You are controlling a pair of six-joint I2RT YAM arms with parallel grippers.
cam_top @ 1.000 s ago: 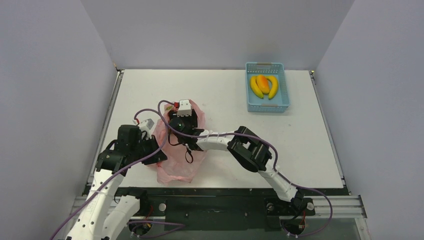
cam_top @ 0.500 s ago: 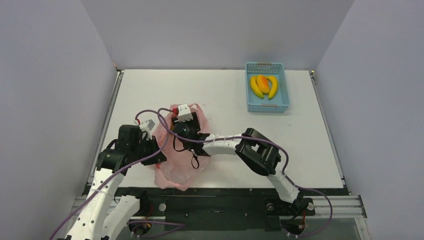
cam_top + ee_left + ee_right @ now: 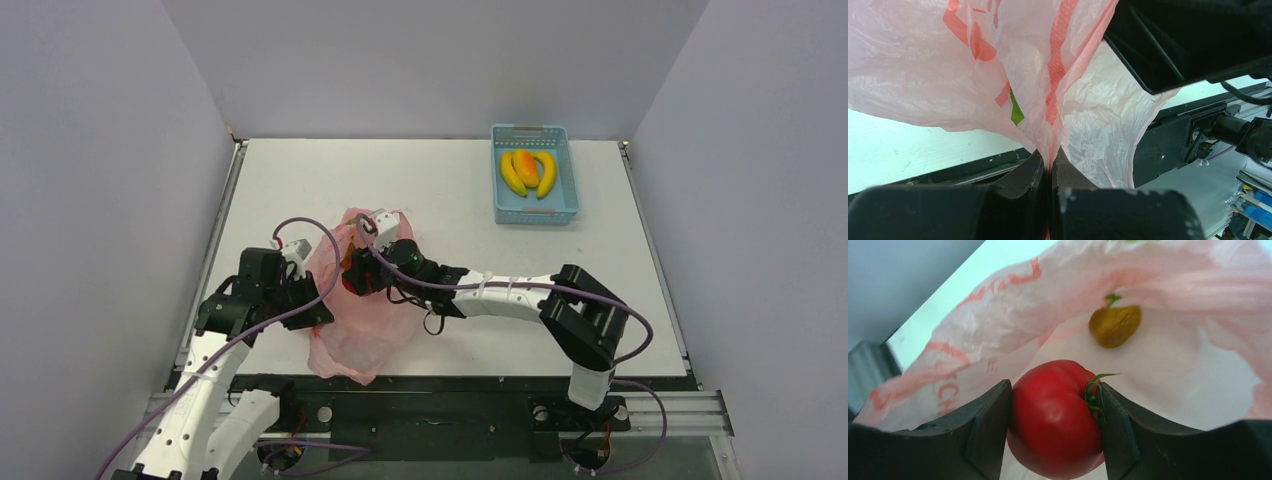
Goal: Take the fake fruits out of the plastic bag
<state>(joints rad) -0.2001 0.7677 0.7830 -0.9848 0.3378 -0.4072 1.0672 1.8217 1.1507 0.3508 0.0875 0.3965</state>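
Grips red tomato (image 3: 1053,422) inside plastic bag (image 3: 913,75) with right tool (image 3: 1053,387); pinches bag film tight with left tool (image 3: 1049,161).

plastic bag (image 3: 923,65): top cropped (left wrist view) | left fingers (image 3: 1020,195): bases cropped

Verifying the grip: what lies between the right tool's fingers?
The red tomato, touching both fingers, seen in the right wrist view, inside the pink bag.
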